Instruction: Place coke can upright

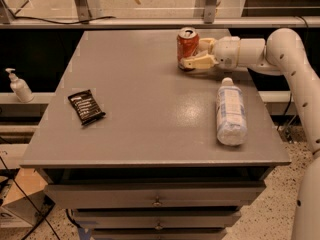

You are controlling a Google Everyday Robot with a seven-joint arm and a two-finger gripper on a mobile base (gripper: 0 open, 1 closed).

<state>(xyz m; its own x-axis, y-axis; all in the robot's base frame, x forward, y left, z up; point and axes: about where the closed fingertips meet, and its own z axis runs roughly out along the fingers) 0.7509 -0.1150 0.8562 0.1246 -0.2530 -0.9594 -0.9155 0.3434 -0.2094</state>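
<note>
The coke can [187,48], red with a silver top, stands about upright at the far right of the grey table [150,109]. My gripper [193,53] reaches in from the right and is opening at the can's right side. One cream finger [198,62] lies low at the can's front and the other [205,42] sits behind it. The can's base is at the table surface; I cannot tell whether it rests on it.
A clear water bottle [230,111] with a white cap lies on its side at the table's right, just in front of my arm. A black snack packet [86,106] lies at the left. A soap dispenser [19,85] stands on a ledge off the table's left. Drawers are below the front edge.
</note>
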